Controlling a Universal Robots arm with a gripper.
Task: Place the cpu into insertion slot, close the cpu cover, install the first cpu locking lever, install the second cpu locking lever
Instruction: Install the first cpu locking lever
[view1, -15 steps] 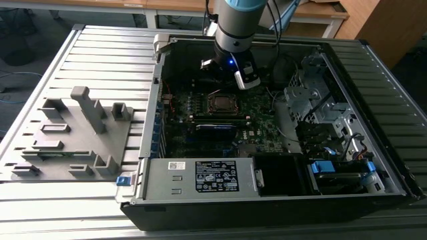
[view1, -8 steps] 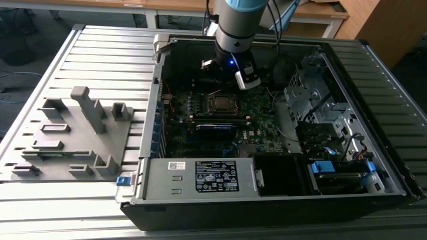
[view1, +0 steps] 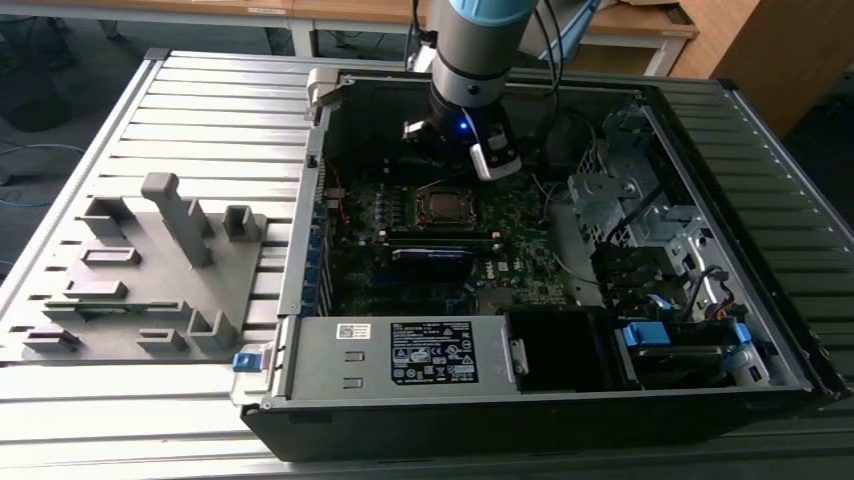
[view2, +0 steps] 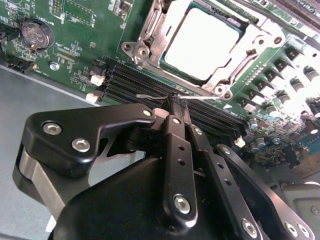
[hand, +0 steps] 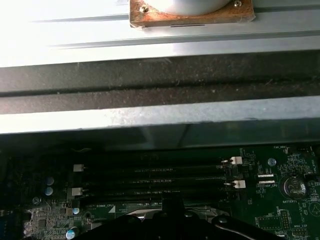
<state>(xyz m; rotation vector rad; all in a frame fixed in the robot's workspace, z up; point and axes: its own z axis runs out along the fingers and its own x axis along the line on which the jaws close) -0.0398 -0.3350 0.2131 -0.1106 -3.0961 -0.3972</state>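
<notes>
Cpu (view2: 200, 42): flat silvery square inside metal cover (view2: 257, 40)

cpu (view2: 200, 42): dull, pale silver metal top, smooth with a soft sheen.
cpu cover (view2: 148, 30): bare silvery metal frame, less bright than the chip.
gripper (view2: 177, 102): black links with a smooth satin finish and bright steel screw heads.
circuit board (view2: 80, 25): green, lacquered, slightly glossy.
memory slots (view2: 135, 86): black plastic with white plastic end clips.
coin battery (view2: 36, 34): shiny metal.
computer case (view1: 534, 420): matt black outer wall, grey sheet metal inside.
label (view1: 430, 352): black-and-white paper on a grey metal box.
table (view1: 214, 110): ribbed light-grey metal, satin.
fixture block (view1: 134, 280): matt grey plastic.
robot arm (view1: 467, 60): smooth silver-grey shell.
cabinet (view1: 767, 50): smooth brown wood.
</notes>
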